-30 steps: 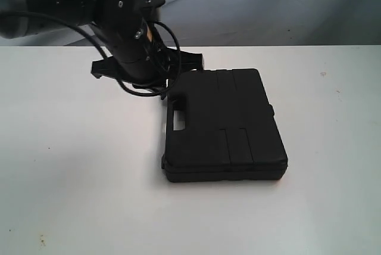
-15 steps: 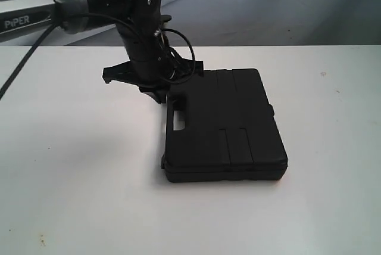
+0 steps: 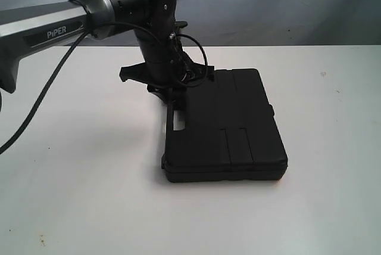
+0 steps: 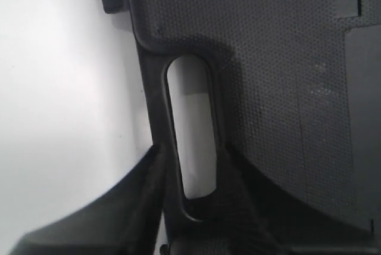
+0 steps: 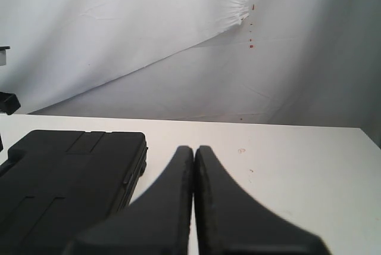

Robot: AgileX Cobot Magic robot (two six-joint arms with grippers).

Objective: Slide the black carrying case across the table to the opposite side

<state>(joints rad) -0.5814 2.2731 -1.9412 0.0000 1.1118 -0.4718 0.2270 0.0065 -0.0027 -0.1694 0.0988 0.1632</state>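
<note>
**Item.** Black carrying case (image 3: pixel 232 124) lies flat, lid down, on the table (image 3: pixel 71 195). In the ext. view it sits approx. mid-table, a little right of centre. Handle (image 3: pixel 171 117) faces the left arm (image 3: pixel 119 11).

**Step in hand (judged).** Engagement at the handle, ahead of the slide. Case is well clear of both side edges, so the transfer is not done.

**Left gripper** (image 4: pixel 193 148). Jaws parted, straddling the handle bar and its slot (image 4: pixel 190 118). One finger (image 4: pixel 146 183) is outboard over bare table, the other (image 4: pixel 238 189) over the textured lid. Nothing clamped. Contact w/ the case cannot be confirmed.

**Right gripper** (image 5: pixel 193 151). Fingers pressed together, empty, raised off the table beside the case, no contact.

**Next move req. (judged).** Either nip the handle bar or bear sideways on it. Then a low, level drive across the table. The handle sits on one edge, so an off-line push could swing the case instead of sliding it.

**View comparison.**
- Ext. view gives case position, arm approach and free table either side. The wrist body hides the fingers there.
- Left wrist view alone shows jaw spacing and the slot.
- Right wrist view alone shows the right gripper, absent from the ext. view, plus a draped white backdrop (image 5: pixel 119 40).
</note>
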